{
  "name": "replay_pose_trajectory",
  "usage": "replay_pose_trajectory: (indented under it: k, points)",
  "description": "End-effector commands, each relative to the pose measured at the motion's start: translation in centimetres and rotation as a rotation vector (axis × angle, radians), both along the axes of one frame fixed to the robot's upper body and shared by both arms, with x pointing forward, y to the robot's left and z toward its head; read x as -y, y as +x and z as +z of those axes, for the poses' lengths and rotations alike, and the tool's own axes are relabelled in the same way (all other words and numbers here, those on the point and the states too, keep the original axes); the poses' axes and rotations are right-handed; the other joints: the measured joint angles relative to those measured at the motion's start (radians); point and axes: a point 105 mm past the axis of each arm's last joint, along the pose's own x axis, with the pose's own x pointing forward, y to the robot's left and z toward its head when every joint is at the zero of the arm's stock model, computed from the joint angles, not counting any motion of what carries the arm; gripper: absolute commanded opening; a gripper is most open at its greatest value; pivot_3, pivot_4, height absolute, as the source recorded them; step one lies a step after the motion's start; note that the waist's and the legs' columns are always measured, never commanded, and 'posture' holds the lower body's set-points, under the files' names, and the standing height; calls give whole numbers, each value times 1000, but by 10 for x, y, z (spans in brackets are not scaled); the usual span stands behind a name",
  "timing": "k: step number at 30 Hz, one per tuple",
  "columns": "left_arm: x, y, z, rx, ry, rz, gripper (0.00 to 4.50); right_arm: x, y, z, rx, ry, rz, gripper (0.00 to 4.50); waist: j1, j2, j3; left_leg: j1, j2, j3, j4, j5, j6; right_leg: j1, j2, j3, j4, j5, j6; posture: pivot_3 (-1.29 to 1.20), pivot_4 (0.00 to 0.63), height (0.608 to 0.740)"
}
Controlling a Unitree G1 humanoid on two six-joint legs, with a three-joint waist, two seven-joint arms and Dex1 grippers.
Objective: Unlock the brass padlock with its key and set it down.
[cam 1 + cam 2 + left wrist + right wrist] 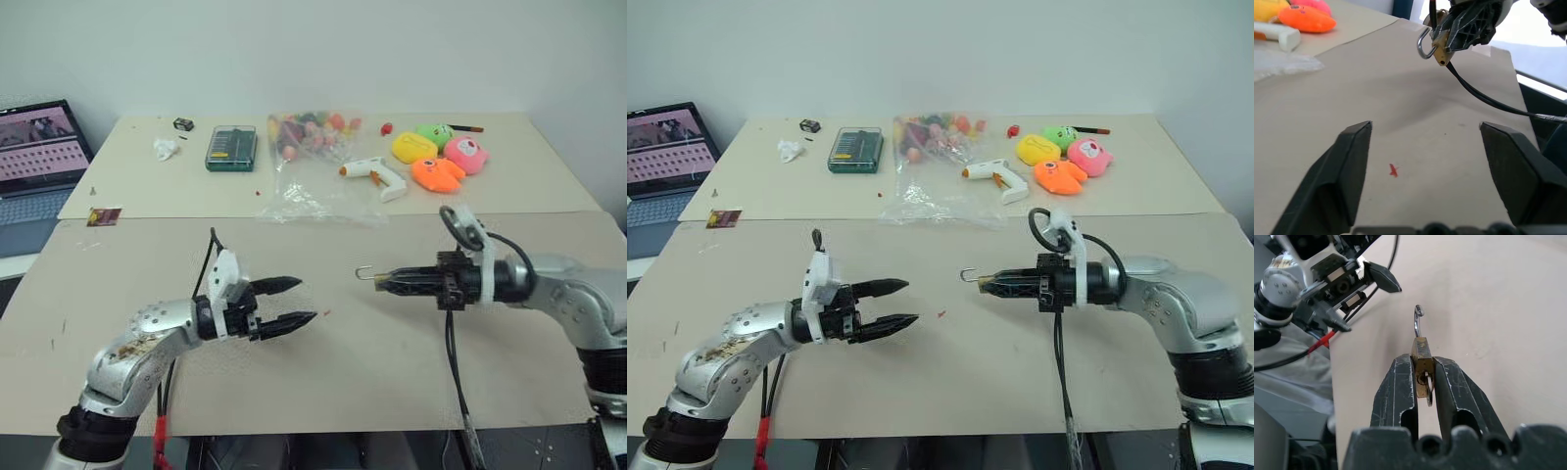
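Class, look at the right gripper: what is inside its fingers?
The brass padlock, clamped between the right gripper fingers, shackle open and sticking out. A silvery ring, probably the key, sits at its keyhole; its blade is hidden.

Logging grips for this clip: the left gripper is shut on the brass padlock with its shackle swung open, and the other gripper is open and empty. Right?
Sides are swapped. The right gripper is shut on the brass padlock, as the right wrist view shows; the shackle is swung open. The left gripper is open and empty.
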Motion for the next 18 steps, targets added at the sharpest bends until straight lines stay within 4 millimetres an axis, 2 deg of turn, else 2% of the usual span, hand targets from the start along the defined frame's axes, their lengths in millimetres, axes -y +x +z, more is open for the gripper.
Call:
replay_pose_trajectory:
  k: [1,4,6,10,16,18]
  points:
    - [-2,-4,3,136,77,-7,4434,-9,5,-6,-115,-46,26,114,3,0,0,0,0,-1,0,0,0,0,0,0,0,0,0,0,150,740]
    - [7,-10,-2,135,55,-11,4434,-18,10,-13,-185,-71,55,114,4,0,0,-1,0,-1,0,0,1,-1,1,-1,-1,0,0,0,150,740]
    - [12,-12,-4,131,40,-4,4434,-21,15,-24,-204,-135,49,114,5,0,0,-2,0,-1,0,-1,1,-1,0,-1,-2,0,0,0,150,740]
    - [14,-13,-5,130,20,31,4434,-27,14,-36,-232,-190,80,114,6,0,0,-2,0,-2,0,-1,1,-1,0,-2,-2,0,0,0,150,740]
    - [19,-13,-6,121,-9,62,4434,-18,15,-52,-281,-239,76,114,4,0,0,-2,0,-2,0,-1,1,-1,1,-2,-2,0,0,0,150,740]
    - [20,-12,-6,118,-13,64,4500,-13,19,-52,-270,-251,63,1132,4,0,0,-2,0,-2,0,-1,1,-1,1,-2,-2,0,0,0,150,740]
